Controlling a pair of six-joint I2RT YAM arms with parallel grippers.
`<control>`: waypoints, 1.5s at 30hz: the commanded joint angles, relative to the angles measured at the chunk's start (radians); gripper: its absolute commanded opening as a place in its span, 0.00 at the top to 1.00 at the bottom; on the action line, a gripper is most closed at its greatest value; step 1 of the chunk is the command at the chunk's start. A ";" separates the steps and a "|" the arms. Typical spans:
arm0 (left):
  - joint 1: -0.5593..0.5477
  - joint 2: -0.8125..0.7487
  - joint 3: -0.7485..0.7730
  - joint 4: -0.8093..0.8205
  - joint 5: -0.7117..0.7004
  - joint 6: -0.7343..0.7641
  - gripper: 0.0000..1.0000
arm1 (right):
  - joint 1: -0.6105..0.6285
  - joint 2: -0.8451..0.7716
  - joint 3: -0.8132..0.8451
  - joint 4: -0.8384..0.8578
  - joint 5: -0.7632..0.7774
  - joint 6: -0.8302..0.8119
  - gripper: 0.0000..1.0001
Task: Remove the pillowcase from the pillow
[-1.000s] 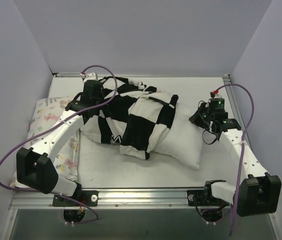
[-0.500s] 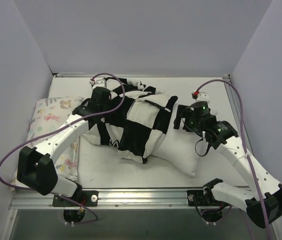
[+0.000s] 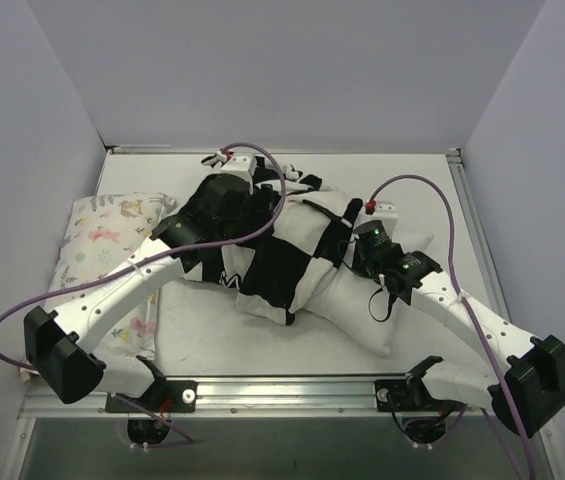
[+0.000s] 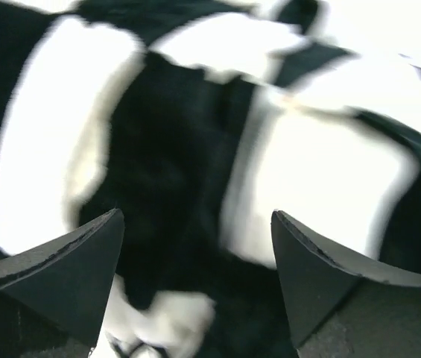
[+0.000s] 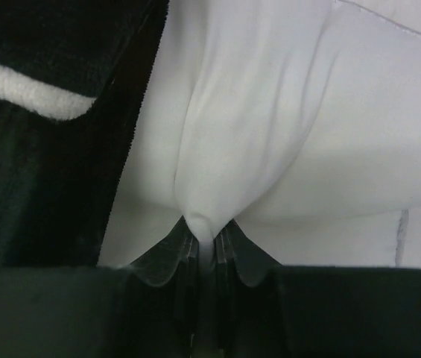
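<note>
Right gripper (image 5: 209,240) is clamped on a pinched fold of the pillow (image 5: 307,112), directly beside the black hem of the pillowcase (image 5: 54,164). Left gripper (image 4: 197,224) is spread wide and hovers just above the checkered fabric, holding nothing. In the top view the pillow lies diagonally on the table (image 3: 212,345), long axis running from far left to near right. Its bare white end points toward the right arm's base, and the pillowcase is bunched over the far-left half. The case must therefore slide off toward the far left, along that axis and away from the right gripper. The left gripper is nearer the bunched fabric and is placed to grasp it while the right one anchors the pillow.
</note>
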 commanded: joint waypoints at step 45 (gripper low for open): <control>0.211 0.146 -0.244 0.153 0.112 -0.165 1.00 | -0.301 -0.124 0.316 -0.220 -0.095 -0.165 0.10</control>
